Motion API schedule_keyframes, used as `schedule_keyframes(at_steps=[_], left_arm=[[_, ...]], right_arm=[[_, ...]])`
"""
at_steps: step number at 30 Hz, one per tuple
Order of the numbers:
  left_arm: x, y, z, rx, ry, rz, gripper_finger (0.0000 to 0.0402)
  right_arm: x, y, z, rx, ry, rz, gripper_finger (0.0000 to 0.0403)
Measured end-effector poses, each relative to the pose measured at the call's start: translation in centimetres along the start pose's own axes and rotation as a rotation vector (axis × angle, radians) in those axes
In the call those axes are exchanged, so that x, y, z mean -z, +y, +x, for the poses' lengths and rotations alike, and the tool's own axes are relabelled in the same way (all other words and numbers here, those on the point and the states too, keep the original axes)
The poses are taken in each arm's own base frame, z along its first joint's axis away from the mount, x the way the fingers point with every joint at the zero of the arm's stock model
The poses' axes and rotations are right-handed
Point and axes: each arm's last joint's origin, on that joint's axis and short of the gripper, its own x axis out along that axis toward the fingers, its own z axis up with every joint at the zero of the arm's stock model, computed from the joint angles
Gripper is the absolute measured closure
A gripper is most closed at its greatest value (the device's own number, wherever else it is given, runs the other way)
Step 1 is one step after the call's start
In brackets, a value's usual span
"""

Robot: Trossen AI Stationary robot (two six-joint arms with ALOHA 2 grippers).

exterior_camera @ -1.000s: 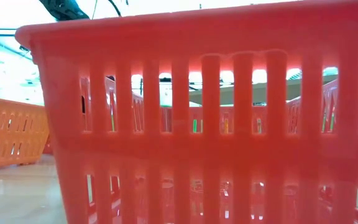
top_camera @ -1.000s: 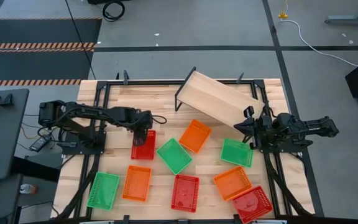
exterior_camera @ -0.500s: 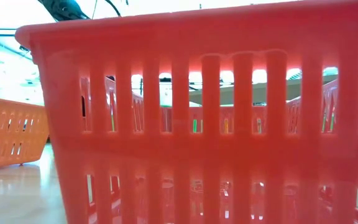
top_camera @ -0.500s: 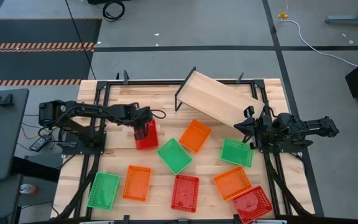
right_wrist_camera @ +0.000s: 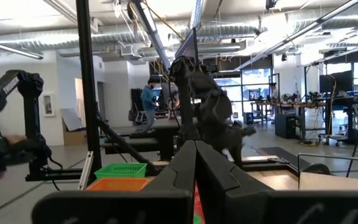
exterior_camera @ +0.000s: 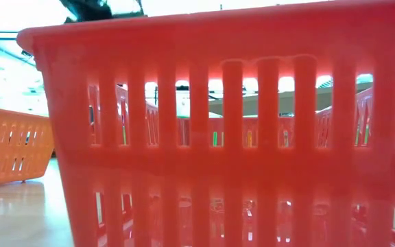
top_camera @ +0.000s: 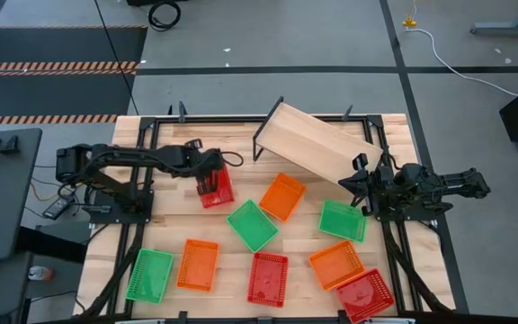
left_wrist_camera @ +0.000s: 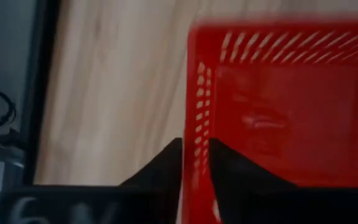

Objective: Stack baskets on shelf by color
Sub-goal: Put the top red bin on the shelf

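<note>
High view: left gripper (top_camera: 207, 183) near the bench's left rear, fingers pinched on the rim of a red basket (top_camera: 216, 188), carrying it tipped and apparently just clear of the wood. Shelf (top_camera: 320, 145) standing bare at the rear, slanted, nothing stacked on it yet. Across the bench (top_camera: 165, 220): an orange basket and a green one mid-bench, another green (top_camera: 342, 220) toward the right edge beside the right gripper (top_camera: 360, 187), and along the front edge a green, an orange, a red (top_camera: 268, 278), an orange and a red at the front right corner. Right arm parked at the right edge.

Low view: filled by the slatted wall of a red basket (exterior_camera: 225, 130) at the front edge; an orange one (exterior_camera: 12, 147) just beside it.

Left wrist view: both dark fingers (left_wrist_camera: 166, 165) straddling the red basket's (left_wrist_camera: 284, 106) side wall, narrow, wall between them.

Right wrist view: fingers (right_wrist_camera: 182, 165) drawn together on nothing, room beyond.

Progress, judged: barely begun. First basket in hand, eight waiting, all three colour stacks unbuilt.
</note>
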Motion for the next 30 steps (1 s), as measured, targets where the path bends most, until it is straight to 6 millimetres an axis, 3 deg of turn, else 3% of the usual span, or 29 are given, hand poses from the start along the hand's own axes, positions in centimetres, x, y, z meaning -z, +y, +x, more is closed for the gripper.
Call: schedule_keyframes(at_steps=[6,11,19,30], left_arm=[[-2.5,0.1,-3.2,0.029,-0.099,-0.005,0.0266],[-2.8,-1.2,-4.4,0.164,-0.115,0.003,0.0267],[-0.3,-4.1,-3.6,0.264,0.023,0.021,0.0238],[1.0,-6.4,-1.8,0.384,-0.02,0.001,0.0161]], right_arm=[[0.2,0.0,0.0,0.001,0.019,0.053,0.0386],[0.3,0.0,0.0,-0.003,0.03,0.113,0.0386],[0.3,0.1,0.0,-0.024,0.033,0.102,0.0386],[0.3,0.1,0.0,-0.023,0.033,0.099,0.0386]])
